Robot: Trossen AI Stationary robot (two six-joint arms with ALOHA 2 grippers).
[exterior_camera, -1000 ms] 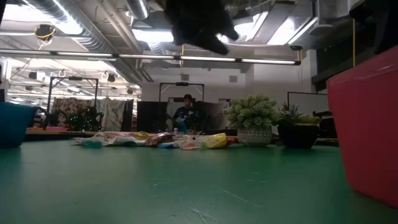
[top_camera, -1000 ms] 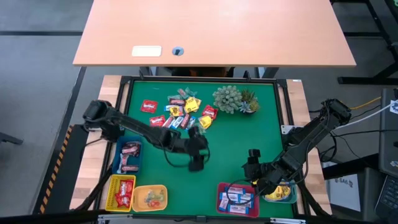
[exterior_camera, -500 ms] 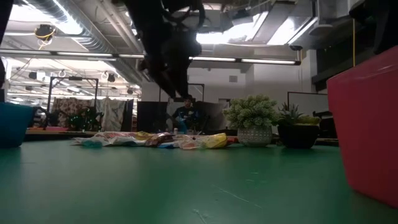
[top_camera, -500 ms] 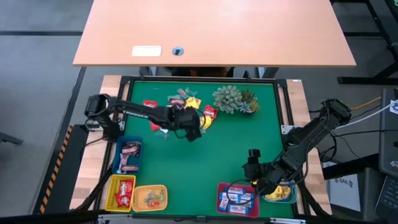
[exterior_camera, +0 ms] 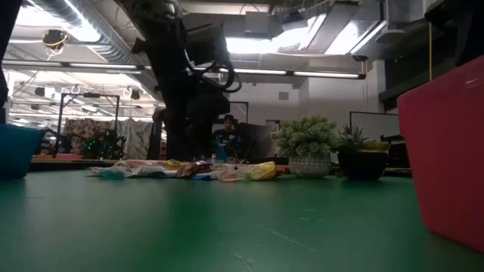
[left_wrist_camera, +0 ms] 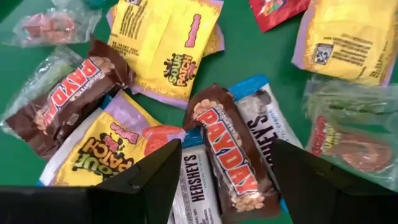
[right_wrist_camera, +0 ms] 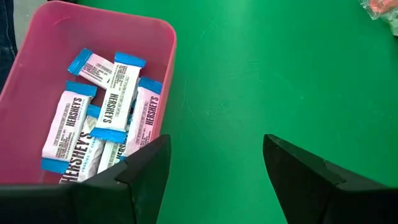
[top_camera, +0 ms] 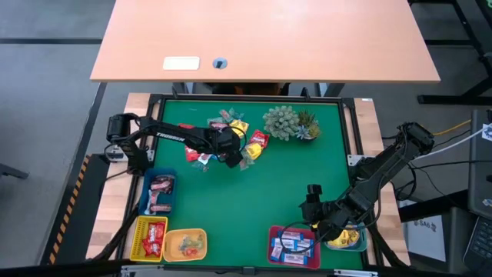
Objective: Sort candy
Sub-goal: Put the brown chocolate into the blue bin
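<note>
The left gripper (top_camera: 231, 156) hung low over the candy pile (top_camera: 224, 138) in the upper middle of the high view, its two dark fingers spread wide and holding nothing. In the left wrist view a brown PayDay bar (left_wrist_camera: 229, 157) lay straight between those fingers, beside a blue-and-white Hershey's bar (left_wrist_camera: 196, 194) and overlapping yellow Sour Patch packets (left_wrist_camera: 163, 42). To take the PayDay cleanly, the jaws would probably need to drop square across its narrow width and close only on that wrapper, since the Hershey's bar touching it could easily be dragged along. The right gripper (top_camera: 313, 206) waited at the lower right of the high view, just beside the pink tray (right_wrist_camera: 163, 31) that held several Hershey's bars (right_wrist_camera: 111, 102); its fingers stood apart and empty. The green mat (top_camera: 292, 177) covered the work surface inside a black frame, with a blue tray (top_camera: 146, 181), a yellow tray (top_camera: 138, 228) and an orange tray (top_camera: 171, 235) at the lower left and a spiky green plant (top_camera: 281, 121) near the pile. Beyond the mat stood a bare wooden table (top_camera: 307, 38), and the low view showed a workshop with ceiling lights and a person (exterior_camera: 225, 138) seated far behind.
</note>
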